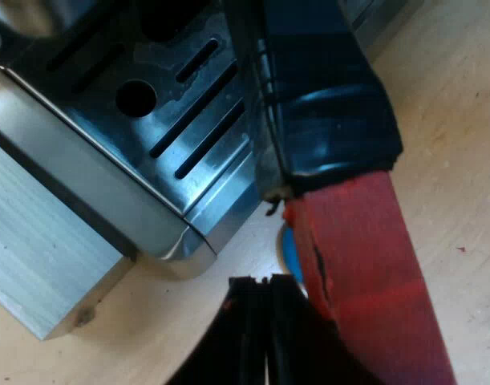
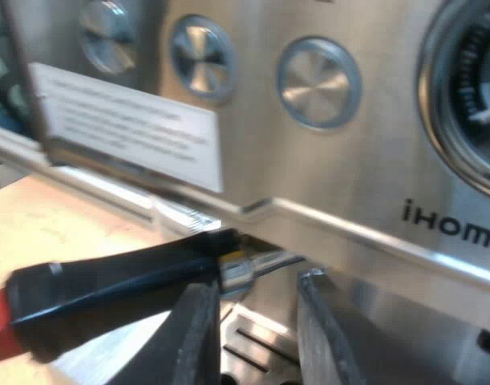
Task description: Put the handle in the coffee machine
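Right claw (image 2: 257, 282) gapes beside glossy black handle (image 2: 124, 281).

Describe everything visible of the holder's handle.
The handle is a dark, glossy bar with a scuffed red end. Its metal neck runs under the espresso machine front panel, above the slotted drip tray. The right gripper, open, sits by the neck; contact is unclear. The left gripper sits shut beside the red end.

This is a coffee station: espresso machine (image 2: 365, 184) on wooden table (image 1: 461, 160)
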`<state>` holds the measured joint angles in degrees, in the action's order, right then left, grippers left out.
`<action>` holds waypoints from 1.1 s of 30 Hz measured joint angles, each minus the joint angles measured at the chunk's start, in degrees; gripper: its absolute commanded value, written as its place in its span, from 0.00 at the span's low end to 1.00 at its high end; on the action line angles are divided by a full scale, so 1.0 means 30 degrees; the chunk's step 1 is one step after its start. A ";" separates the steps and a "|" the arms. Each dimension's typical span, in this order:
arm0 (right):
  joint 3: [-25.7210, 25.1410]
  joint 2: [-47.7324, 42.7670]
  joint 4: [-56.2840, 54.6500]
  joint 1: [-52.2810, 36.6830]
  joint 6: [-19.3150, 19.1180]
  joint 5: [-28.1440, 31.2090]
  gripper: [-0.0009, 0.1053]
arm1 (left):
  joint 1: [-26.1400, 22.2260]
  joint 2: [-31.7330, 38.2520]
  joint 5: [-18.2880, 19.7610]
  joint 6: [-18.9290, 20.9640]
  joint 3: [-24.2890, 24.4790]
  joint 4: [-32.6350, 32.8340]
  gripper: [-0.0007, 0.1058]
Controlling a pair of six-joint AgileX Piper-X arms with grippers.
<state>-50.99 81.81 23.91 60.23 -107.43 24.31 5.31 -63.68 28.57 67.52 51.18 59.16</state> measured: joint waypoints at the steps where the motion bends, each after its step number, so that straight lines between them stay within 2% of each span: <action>1: 0.0000 -0.0201 -0.0303 0.0000 0.0037 -0.0255 0.27 | 0.0000 0.0076 0.0000 0.0177 0.0000 0.0000 0.01; 7: 0.0000 -0.1462 -0.2475 0.0000 0.0081 -0.1680 0.27 | 0.0000 0.0672 0.0000 0.0564 0.0000 -0.0024 0.01; 12: 0.0000 -0.2381 -0.3915 0.0000 0.0081 -0.3236 0.27 | 0.0000 0.0745 0.0089 0.1433 0.0000 -0.0121 0.01; 17: 0.0000 -0.3246 -0.4970 0.0000 0.0081 -0.4005 0.27 | 0.0070 0.0745 0.0155 0.1776 0.0000 -0.0149 0.01; 28: 0.0000 -0.5511 -0.7970 0.0000 0.0081 -0.4705 0.27 | 0.2819 0.0745 -0.1156 0.2911 0.0000 -0.0258 0.01; 33: 0.0000 -0.6288 -0.8910 0.0000 0.0081 -0.4729 0.27 | 0.3815 0.0745 -0.1300 0.3469 0.0000 -0.0282 0.01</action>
<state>-50.99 62.94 -2.82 60.23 -107.18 10.12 16.75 -61.44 24.66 77.93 51.18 58.31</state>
